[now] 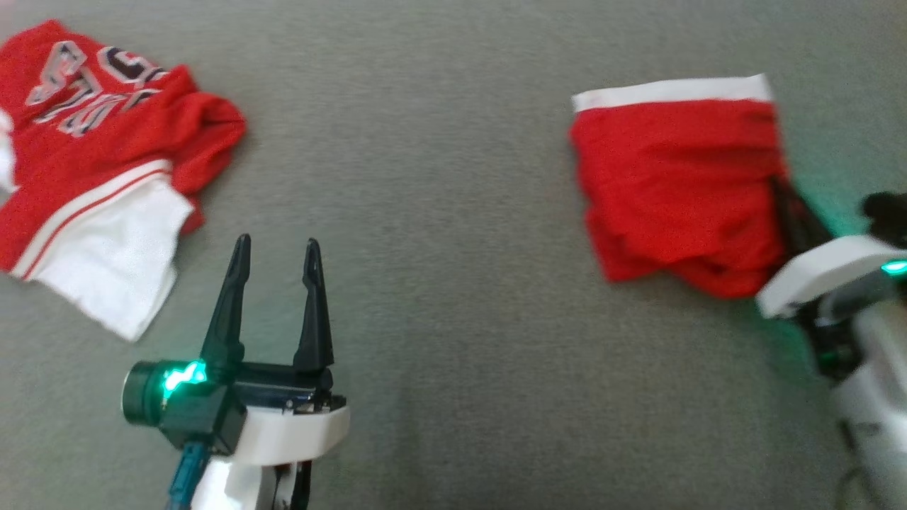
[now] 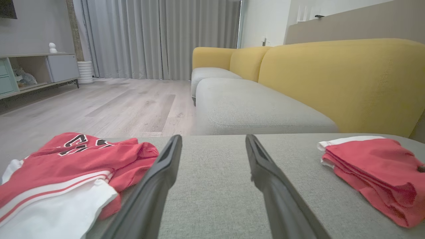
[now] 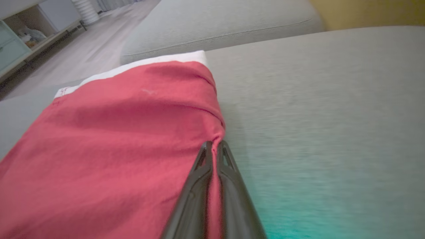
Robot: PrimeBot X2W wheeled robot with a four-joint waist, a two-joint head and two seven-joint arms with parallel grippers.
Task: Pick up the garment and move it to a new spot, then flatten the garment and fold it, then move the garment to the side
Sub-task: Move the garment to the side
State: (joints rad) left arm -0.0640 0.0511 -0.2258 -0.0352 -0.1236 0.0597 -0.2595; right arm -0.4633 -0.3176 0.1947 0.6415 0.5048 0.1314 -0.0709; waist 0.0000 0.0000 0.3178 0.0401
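1. Fingers of the right gripper (image 3: 214,145) are pressed together, pinching the right edge of the garment (image 3: 116,139), with a fold of red cloth caught between them.
2. Seen from the head, the right gripper (image 1: 776,187) comes in from the lower right and meets the garment (image 1: 673,191) at that edge.
3. The garment lies folded on the right of the grey cushion (image 1: 453,212). Its white band is at the far edge and runs left to right, and its uneven red end points toward the robot. The bundle is close to square, so no long axis is clear.
4. The left gripper (image 1: 278,248) has its fingers spread wide, holding nothing, over bare cushion.
5. A crumpled red and white jersey (image 1: 106,142) lies at the far left, well apart from the garment.
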